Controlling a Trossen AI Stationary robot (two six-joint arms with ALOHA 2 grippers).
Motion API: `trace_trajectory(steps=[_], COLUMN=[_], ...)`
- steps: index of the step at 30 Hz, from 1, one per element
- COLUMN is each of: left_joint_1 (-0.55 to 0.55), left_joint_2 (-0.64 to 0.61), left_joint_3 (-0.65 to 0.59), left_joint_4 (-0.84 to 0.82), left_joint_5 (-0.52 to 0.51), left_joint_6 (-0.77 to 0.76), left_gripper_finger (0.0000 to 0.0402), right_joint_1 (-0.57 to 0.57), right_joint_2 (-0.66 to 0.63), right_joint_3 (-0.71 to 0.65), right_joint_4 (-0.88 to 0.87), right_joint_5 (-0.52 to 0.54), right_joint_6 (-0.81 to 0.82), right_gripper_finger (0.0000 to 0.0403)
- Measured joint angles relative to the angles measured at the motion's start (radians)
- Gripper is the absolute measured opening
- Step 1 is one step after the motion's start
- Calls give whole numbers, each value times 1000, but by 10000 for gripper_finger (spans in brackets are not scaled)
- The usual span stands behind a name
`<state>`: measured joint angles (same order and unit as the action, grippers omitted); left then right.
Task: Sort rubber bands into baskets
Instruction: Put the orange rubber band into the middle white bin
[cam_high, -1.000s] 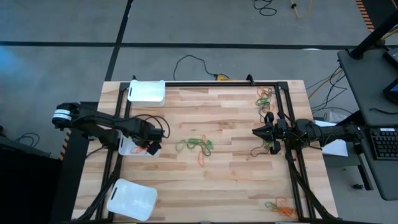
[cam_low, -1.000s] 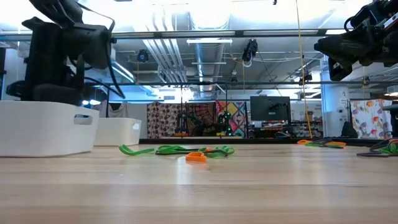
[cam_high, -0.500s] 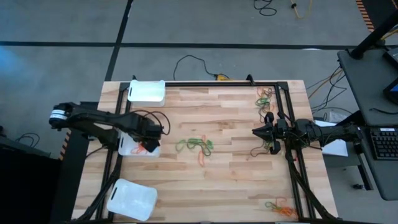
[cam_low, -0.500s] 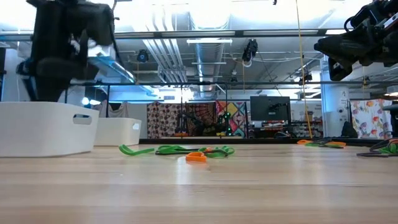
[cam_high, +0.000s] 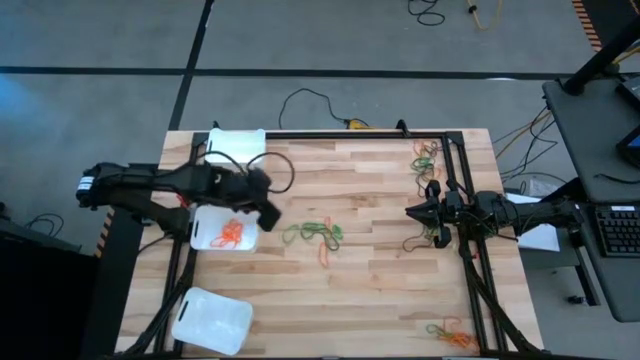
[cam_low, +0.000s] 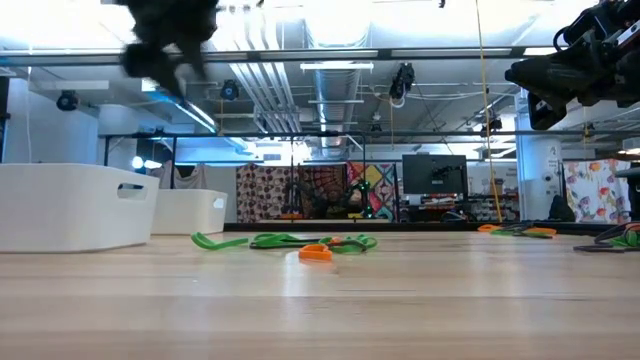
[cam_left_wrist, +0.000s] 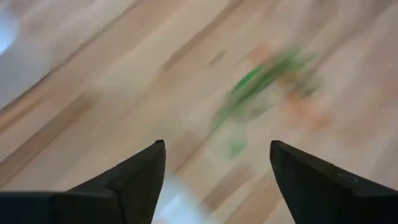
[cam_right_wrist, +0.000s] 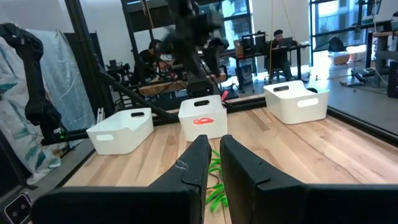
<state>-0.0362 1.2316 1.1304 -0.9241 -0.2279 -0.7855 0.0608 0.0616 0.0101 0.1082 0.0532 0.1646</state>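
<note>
While the left gripper (cam_high: 262, 198) hangs above the table w/ fingers spread and nothing between them, we note the middle basket (cam_high: 203, 236) sits just beside and below it, holding orange bands (cam_high: 231, 233). The loose green/orange clump (cam_high: 313, 233) lies a bit ahead of its fingertips, toward table centre. The far basket (cam_high: 236, 147) and near basket (cam_high: 211, 320) are off to either side of that arm. The right gripper (cam_high: 412, 211) waits on the opp. side, fingers pinched together, holding nothing we can see; more bands (cam_high: 427, 154) lie beside it by the frame.

Risks, as we judge: the clump is tangled, so a pinch could lift green + orange together → wrong-colour drop. Thin loops lie flat on the wood; fingers may close on air or scrape. A snagged band could spring off the table.
</note>
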Motion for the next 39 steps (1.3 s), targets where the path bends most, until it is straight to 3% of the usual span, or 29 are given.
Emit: trace_trajectory(steps=[4, 9, 23, 39], left_joint_1=[-16, -70, -285, -275], left_joint_2=[36, 119, 500, 780], left_joint_3=[1, 0, 3, 126], left_joint_4=[278, 440, 546, 610], left_joint_5=[6, 33, 97, 107], left_joint_6=[69, 244, 468, 541], left_gripper_finger=[281, 281, 249, 177], right_joint_1=[0, 0, 0, 0], right_joint_2=[0, 0, 0, 0], right_joint_3=[0, 0, 0, 0], right_joint_4=[0, 0, 0, 0], right_joint_5=[0, 0, 0, 0], right_joint_6=[0, 0, 0, 0], right_gripper_finger=[34, 34, 34, 34])
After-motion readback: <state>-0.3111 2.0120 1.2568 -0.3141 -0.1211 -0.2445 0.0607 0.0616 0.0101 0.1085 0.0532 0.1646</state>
